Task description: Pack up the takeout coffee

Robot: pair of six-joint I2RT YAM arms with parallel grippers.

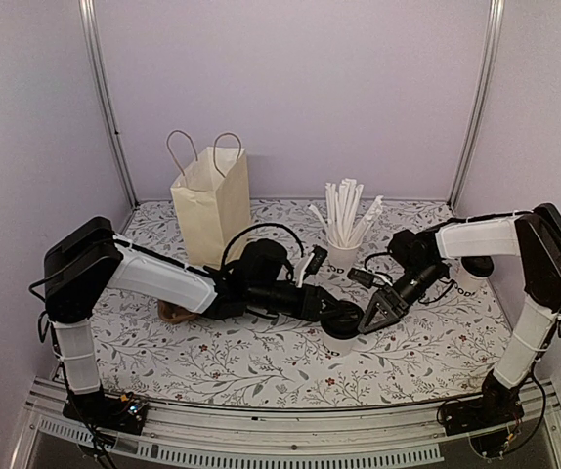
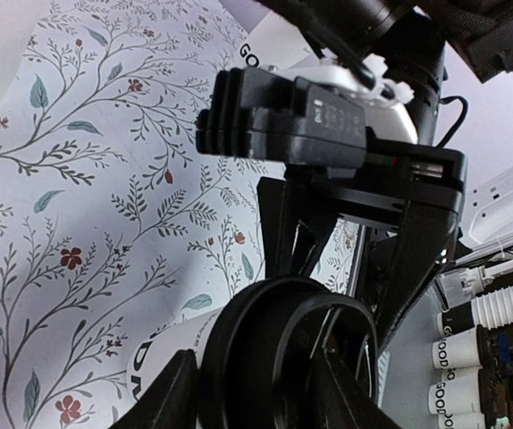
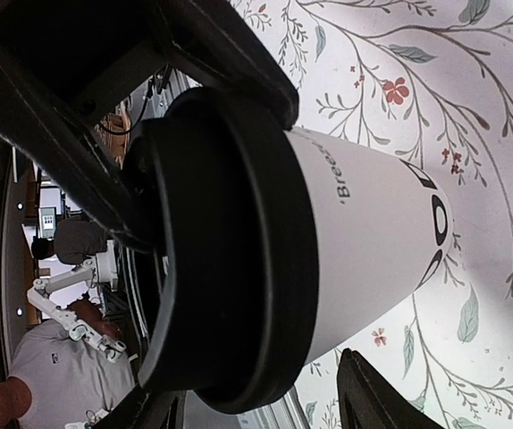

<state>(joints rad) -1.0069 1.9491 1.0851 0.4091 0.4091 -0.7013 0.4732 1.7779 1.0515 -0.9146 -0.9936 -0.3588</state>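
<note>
The takeout coffee (image 1: 345, 328), a white cup with dark lettering and a black lid, stands on the flowered tablecloth at the middle. It fills the right wrist view (image 3: 364, 206), and its lid shows in the left wrist view (image 2: 274, 357). My left gripper (image 1: 339, 315) reaches in from the left, and its fingers (image 2: 172, 398) press on the lid's rim. In the left wrist view the left gripper (image 2: 256, 389) straddles the lid. My right gripper (image 1: 372, 319) comes from the right, open around the cup (image 3: 261, 393). A strip of cloth shows between one finger (image 3: 382, 398) and the cup.
A cream paper bag (image 1: 212, 200) with handles stands open at the back left. A white cup of long white straws (image 1: 344, 230) stands behind the coffee. Another lidded white cup (image 1: 476, 276) sits under the right arm. A small tan object (image 1: 173, 313) lies under the left arm.
</note>
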